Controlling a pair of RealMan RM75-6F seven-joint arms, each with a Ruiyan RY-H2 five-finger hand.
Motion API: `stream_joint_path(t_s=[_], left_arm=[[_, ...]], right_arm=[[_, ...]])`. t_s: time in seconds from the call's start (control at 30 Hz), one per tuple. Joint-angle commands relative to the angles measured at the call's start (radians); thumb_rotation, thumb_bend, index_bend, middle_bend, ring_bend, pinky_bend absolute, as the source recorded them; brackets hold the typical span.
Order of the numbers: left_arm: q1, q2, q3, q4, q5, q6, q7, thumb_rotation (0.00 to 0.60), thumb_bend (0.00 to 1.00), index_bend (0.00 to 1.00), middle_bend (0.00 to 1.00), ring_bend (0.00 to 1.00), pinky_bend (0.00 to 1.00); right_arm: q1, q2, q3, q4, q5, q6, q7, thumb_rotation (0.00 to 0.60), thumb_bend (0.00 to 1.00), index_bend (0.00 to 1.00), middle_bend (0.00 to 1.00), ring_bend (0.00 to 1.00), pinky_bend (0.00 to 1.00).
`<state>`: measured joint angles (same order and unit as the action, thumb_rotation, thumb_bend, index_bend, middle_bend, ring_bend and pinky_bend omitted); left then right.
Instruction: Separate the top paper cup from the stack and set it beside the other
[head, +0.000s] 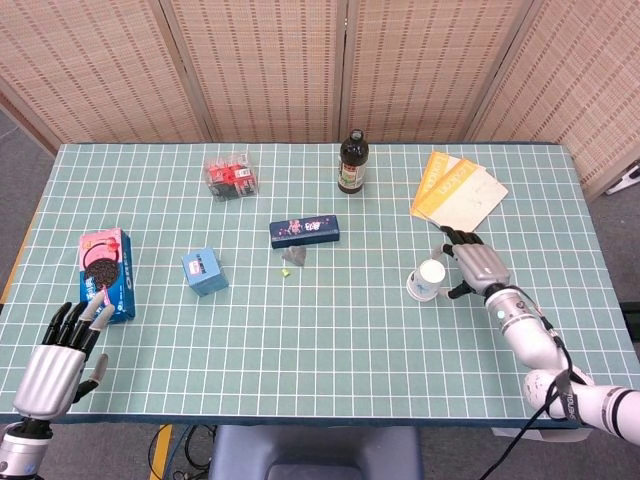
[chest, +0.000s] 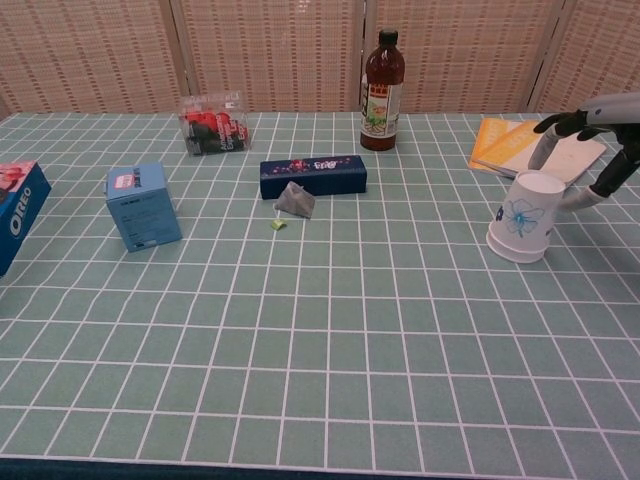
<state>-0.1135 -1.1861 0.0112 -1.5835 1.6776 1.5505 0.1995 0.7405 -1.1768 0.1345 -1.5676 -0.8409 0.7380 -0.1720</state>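
The white paper cup stack (head: 428, 279) with a blue flower print (chest: 524, 216) stands upside down and slightly tilted on the right side of the green gridded table (head: 320, 350). My right hand (head: 474, 267) is just right of and behind it, with fingers spread around the cup's upper end (chest: 610, 106). I cannot tell whether any fingertip touches the cup; it holds nothing. My left hand (head: 62, 355) hovers at the table's front left corner, fingers apart and empty, and appears only in the head view.
Yellow booklets (head: 455, 190) lie behind the right hand. A dark sauce bottle (head: 352, 162) stands at the back. Mid-table are a dark blue box (head: 306, 231) and a grey pyramid tea bag. Further left are a light blue box (head: 204, 271), a clear box of red items (head: 232, 177) and an Oreo box (head: 105, 272).
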Motion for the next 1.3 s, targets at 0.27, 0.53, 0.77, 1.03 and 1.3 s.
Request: stream_joint_path(t_s=[0.27, 0.53, 0.77, 1.03, 1.3], left_arm=[[0.001, -0.001, 0.001, 0.003, 0.006, 0.002, -0.001, 0.600, 0.50, 0.00, 0.00, 0.00, 0.00], [0.000, -0.003, 0.001, 0.005, 0.004, -0.002, 0.002, 0.600, 0.50, 0.00, 0.00, 0.00, 0.00], [-0.003, -0.012, 0.000, 0.008, 0.000, -0.012, 0.018, 0.600, 0.50, 0.00, 0.00, 0.00, 0.00], [-0.010, -0.025, -0.002, 0.016, -0.012, -0.034, 0.043, 0.600, 0.50, 0.00, 0.00, 0.00, 0.00], [-0.016, -0.037, -0.007, 0.020, -0.029, -0.050, 0.063, 0.600, 0.50, 0.00, 0.00, 0.00, 0.00]], right_arm=[[0.017, -0.015, -0.001, 0.010, 0.021, 0.006, -0.019, 0.600, 0.20, 0.35, 0.00, 0.00, 0.00], [0.015, 0.002, 0.011, -0.017, 0.016, 0.029, -0.009, 0.600, 0.21, 0.37, 0.00, 0.00, 0.00], [-0.003, 0.063, 0.026, -0.097, -0.007, 0.070, 0.004, 0.600, 0.21, 0.38, 0.00, 0.00, 0.00], [-0.039, 0.150, 0.044, -0.192, -0.059, 0.115, 0.042, 0.600, 0.21, 0.38, 0.00, 0.00, 0.00], [-0.085, 0.231, 0.057, -0.233, -0.100, 0.140, 0.107, 0.600, 0.21, 0.38, 0.00, 0.00, 0.00]])
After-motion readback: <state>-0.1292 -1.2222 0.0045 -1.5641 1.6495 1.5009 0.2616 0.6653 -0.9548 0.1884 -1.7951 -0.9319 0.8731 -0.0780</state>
